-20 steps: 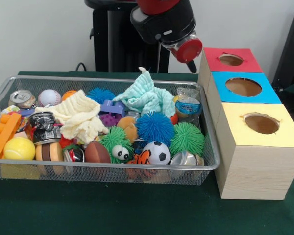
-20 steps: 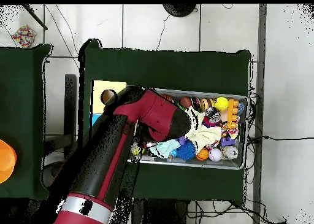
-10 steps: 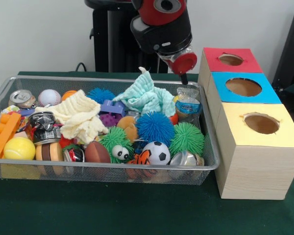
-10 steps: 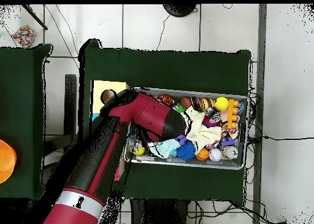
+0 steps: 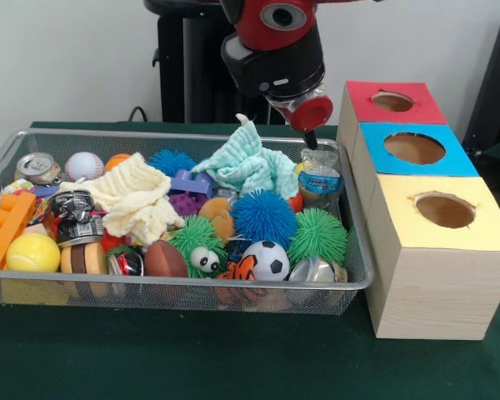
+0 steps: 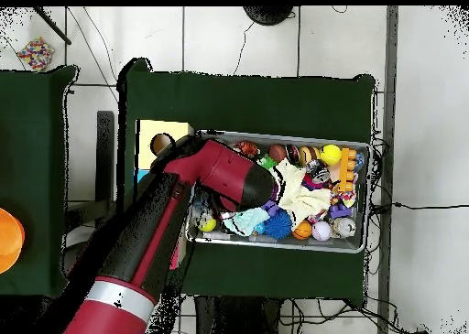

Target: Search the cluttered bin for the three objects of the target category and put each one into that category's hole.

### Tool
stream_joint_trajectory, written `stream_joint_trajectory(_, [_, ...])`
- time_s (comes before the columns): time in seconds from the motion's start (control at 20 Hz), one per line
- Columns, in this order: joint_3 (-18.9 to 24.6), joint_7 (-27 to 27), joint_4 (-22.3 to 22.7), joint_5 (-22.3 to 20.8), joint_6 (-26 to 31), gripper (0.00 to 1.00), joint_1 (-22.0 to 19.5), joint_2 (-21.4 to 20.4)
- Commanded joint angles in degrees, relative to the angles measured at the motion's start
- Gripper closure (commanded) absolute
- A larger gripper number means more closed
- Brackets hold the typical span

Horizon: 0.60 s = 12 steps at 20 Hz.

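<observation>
The wire bin [image 5: 360, 265] holds a jumble of things. A crushed plastic bottle [image 5: 320, 178] with a blue label lies at its right end. My gripper [image 5: 311, 138] hangs just above that bottle, below the arm's red cap, and only its dark tip shows. A mint cloth [image 5: 248, 163] and a cream cloth [image 5: 137, 197] lie on top. Around them are a blue spiky ball [image 5: 262, 217], a green spiky ball [image 5: 318, 236], a soccer ball [image 5: 270, 260], a soda can [image 5: 38, 167] and a crushed can [image 5: 71, 208]. In the overhead view the arm [image 6: 215, 170] hides the gripper.
Right of the bin stand three boxes with round holes: red [image 5: 392, 102], blue [image 5: 414, 147] and yellow [image 5: 444, 210]. Orange blocks [image 5: 6, 225], a yellow tennis ball [image 5: 32, 252] and a baseball [image 5: 84, 165] fill the bin's left end. Overhead, the bin's rim [image 6: 366, 202] shows.
The arm has come down and a little to the left, bringing the gripper from above the bin's back right corner to just over the crushed bottle. The bin's contents have not moved.
</observation>
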Motion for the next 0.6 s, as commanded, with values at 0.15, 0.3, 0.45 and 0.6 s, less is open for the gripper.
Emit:
stream_joint_trajectory(0.15, [8.8, 1.6, 2.3, 4.4, 3.4, 1.0, -2.0, 3.5])
stream_joint_trajectory(0.3, [9.8, -0.8, 2.8, 5.8, 3.9, 1.0, -2.8, 3.2])
stream_joint_trajectory(0.45, [9.7, -1.3, 3.0, 6.1, 4.2, 1.0, -2.8, 3.3])
stream_joint_trajectory(0.6, [9.4, -1.5, 3.0, 6.0, 4.6, 1.0, -2.5, 3.7])
